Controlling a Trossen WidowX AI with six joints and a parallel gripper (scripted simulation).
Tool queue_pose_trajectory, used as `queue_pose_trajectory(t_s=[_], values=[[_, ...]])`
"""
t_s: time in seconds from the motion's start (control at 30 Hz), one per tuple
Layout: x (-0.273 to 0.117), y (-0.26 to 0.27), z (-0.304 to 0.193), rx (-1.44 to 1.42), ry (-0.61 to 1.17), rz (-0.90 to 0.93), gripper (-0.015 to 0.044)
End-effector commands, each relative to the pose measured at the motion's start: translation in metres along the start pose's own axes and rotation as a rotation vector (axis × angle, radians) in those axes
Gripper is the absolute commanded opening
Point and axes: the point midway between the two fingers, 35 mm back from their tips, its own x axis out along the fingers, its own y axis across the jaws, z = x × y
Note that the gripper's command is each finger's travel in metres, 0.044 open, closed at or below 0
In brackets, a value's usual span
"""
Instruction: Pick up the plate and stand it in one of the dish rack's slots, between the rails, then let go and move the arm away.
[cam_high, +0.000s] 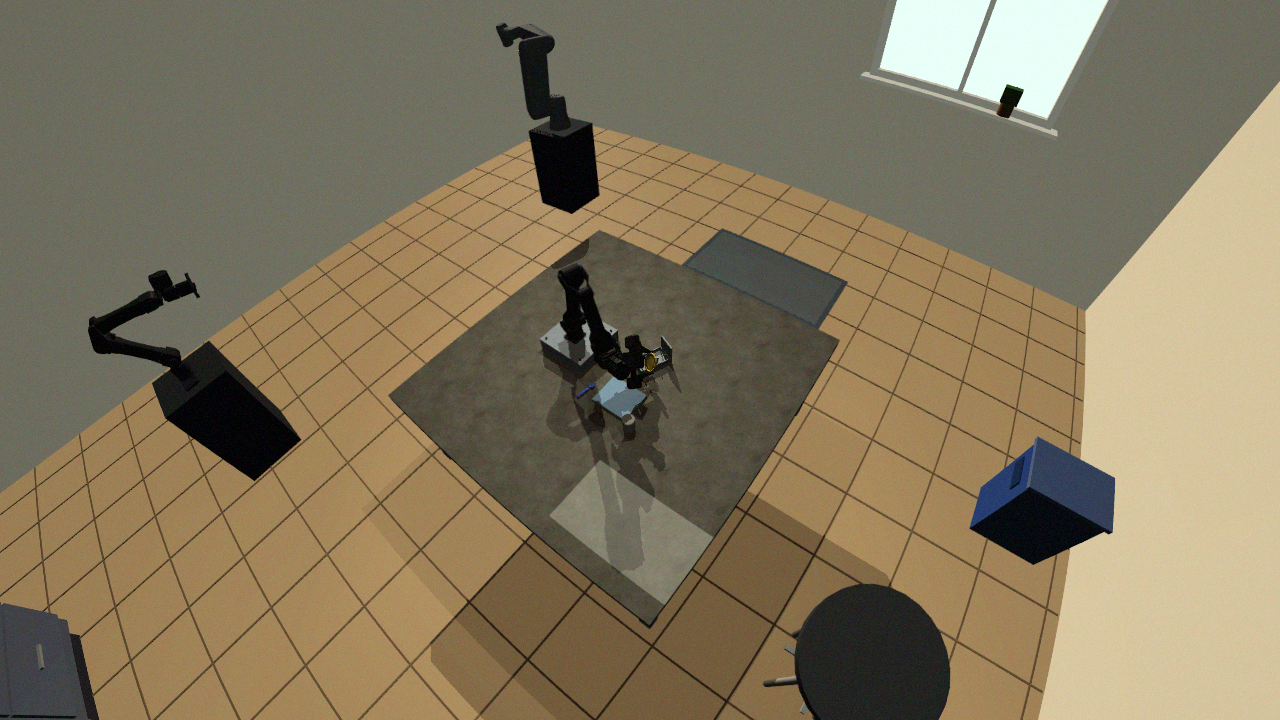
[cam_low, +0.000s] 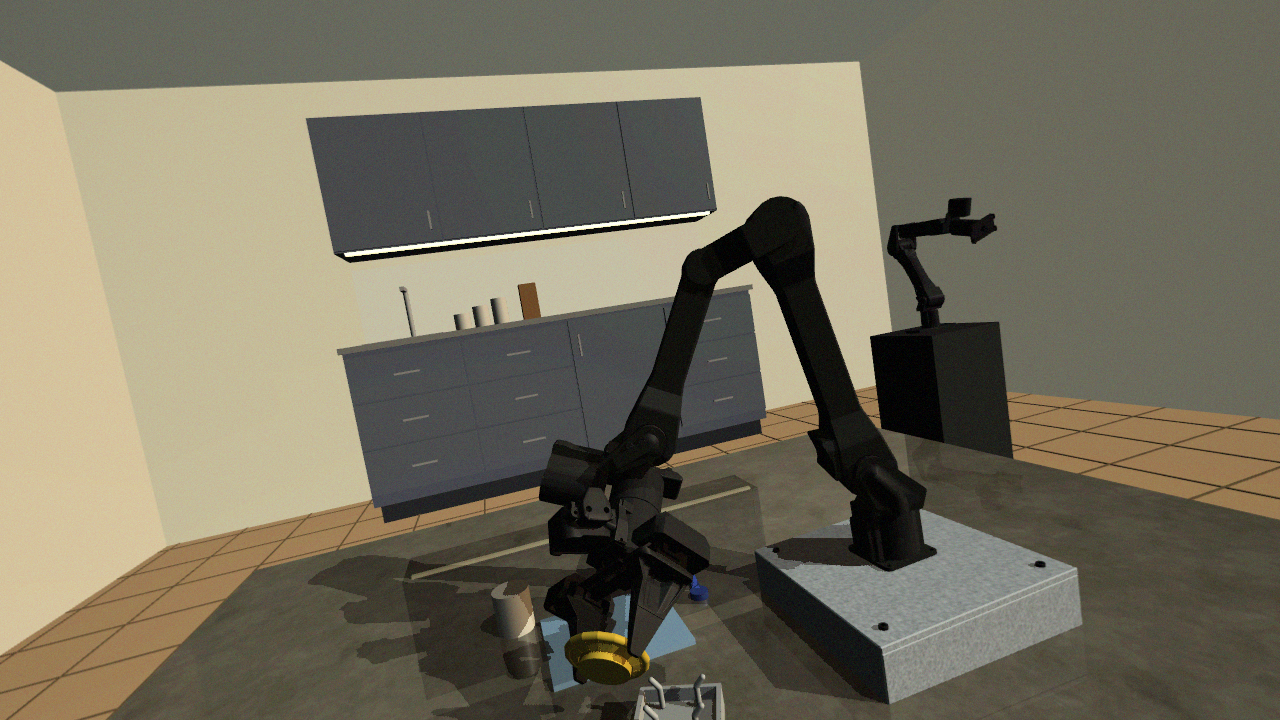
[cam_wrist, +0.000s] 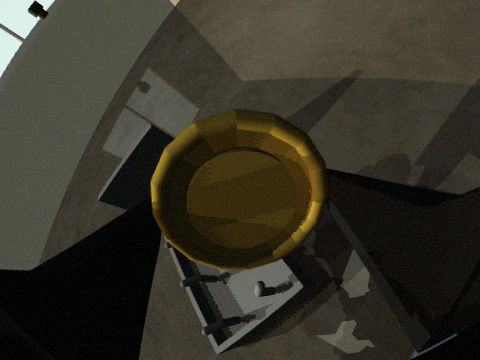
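Exterior view: plate (cam_low: 608, 660) carried tilted, low in the frame, just above the dish rack (cam_low: 680, 701).
The fingers (cam_low: 646, 617) are clamped on the yellow plate's rim. If lowered misaligned, a rail could be struck and the plate knocked flat onto the desk (cam_low: 1118, 573).

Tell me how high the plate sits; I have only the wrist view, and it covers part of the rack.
Observer: In the exterior view the plate hangs off the table in the end effector, apart from the rack.
Operator: Is it upright?
Observer: No, tilted, neither flat nor on edge.
Operator: Anything nearby to avoid?
Observer: A cup stands beside the blue mat, on the side away from the arm's base.
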Motion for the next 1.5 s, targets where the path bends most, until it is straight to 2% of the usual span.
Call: queue_pose_trajectory(t_s=[0.0, 0.8, 1.47], values=[[-0.001, 0.004, -0.003, -0.085, -0.066, 0.049, 0.0000], [-0.027, 0.044, -0.028, -0.598, -0.443, 0.233, 0.0000], [-0.024, 0.036, -0.032, -0.573, -0.433, 0.220, 0.0000]])
